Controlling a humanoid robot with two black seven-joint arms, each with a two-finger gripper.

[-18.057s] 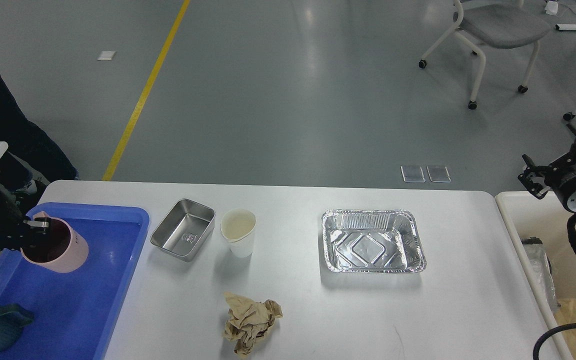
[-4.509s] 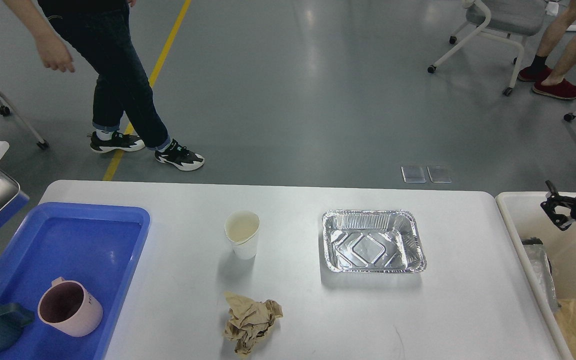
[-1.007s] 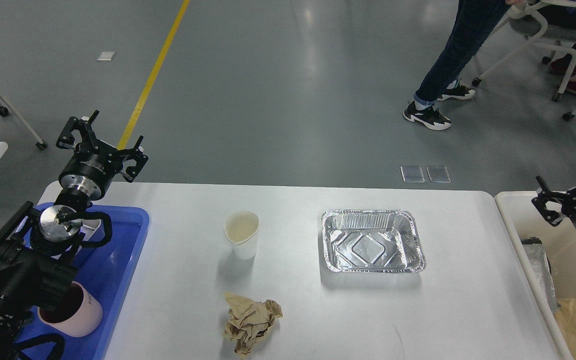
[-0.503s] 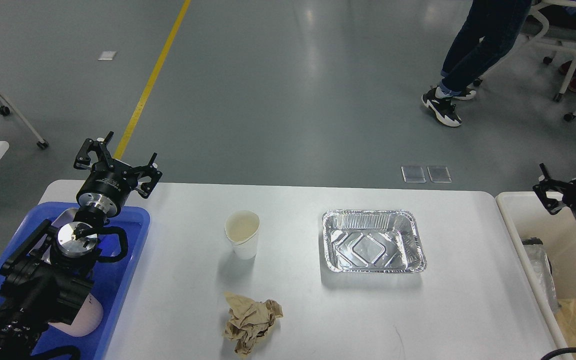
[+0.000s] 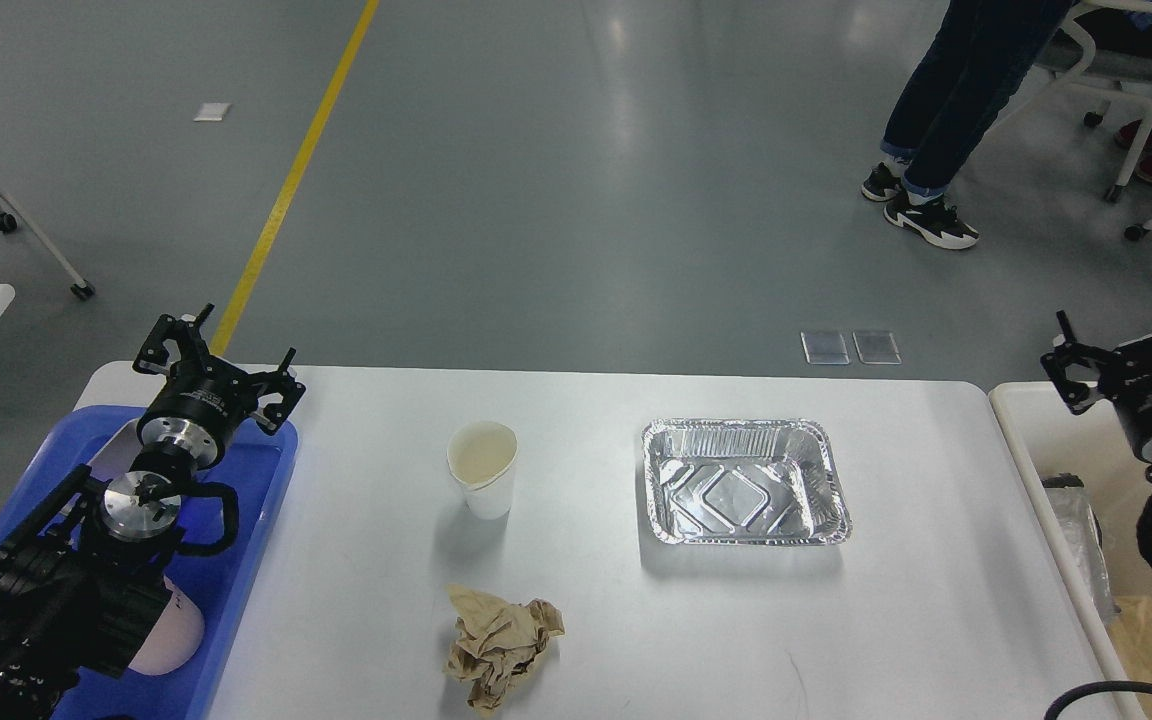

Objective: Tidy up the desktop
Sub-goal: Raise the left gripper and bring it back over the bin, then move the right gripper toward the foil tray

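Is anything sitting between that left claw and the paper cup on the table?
Nothing visible: the left gripper hangs open above the blue tray's far corner, and only bare desktop lies between it and the paper cup.

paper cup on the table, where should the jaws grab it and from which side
Grip the paper cup across its white side wall, a little below the rim, coming in level from its left, where the open left gripper is nearer. It stands upright and open-topped on the desktop with free space all round. Its rim looks bent, so it probably crushes easily; squeeze lightly.
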